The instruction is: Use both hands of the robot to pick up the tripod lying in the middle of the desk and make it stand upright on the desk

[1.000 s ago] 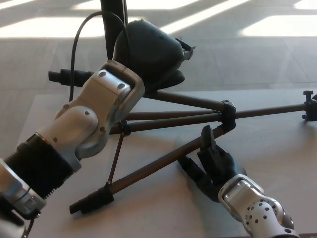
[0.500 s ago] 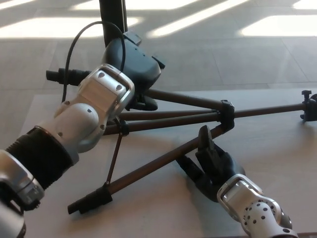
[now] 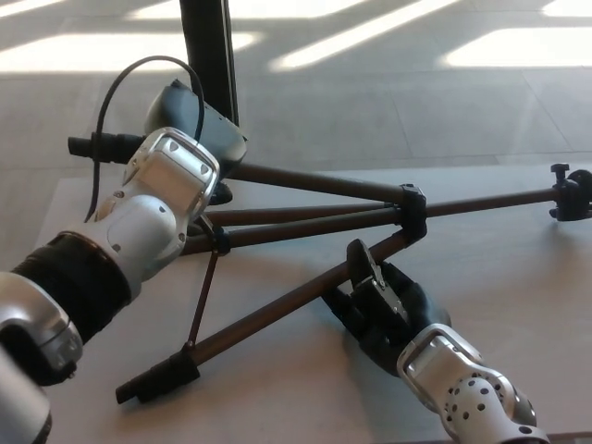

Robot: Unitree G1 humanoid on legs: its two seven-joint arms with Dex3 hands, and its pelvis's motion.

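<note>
The dark brown tripod [image 3: 305,222] lies on the pale desk [image 3: 518,305] with its legs spread out to the left. Its hub [image 3: 412,208] is at centre right and its head [image 3: 569,190] at the far right. My left hand [image 3: 190,116] is over the far leg [image 3: 305,180] near that leg's foot end, with my silver wrist hiding how it grips. My right hand [image 3: 384,310] is open, palm up, right against the near leg [image 3: 277,310], with one of its fingers [image 3: 361,264] raised beside the leg. The near leg's black foot [image 3: 157,379] rests at the lower left.
A black upright post [image 3: 208,55] stands just beyond the desk's back edge, close behind my left hand. A black cable [image 3: 116,88] loops from my left wrist. Sunlit floor lies past the desk, and the tripod head reaches nearly to the right border.
My left hand has drawn back to the left along the far leg, towards its foot. The right hand stays at the near leg. The whole picture has shifted slightly left.
</note>
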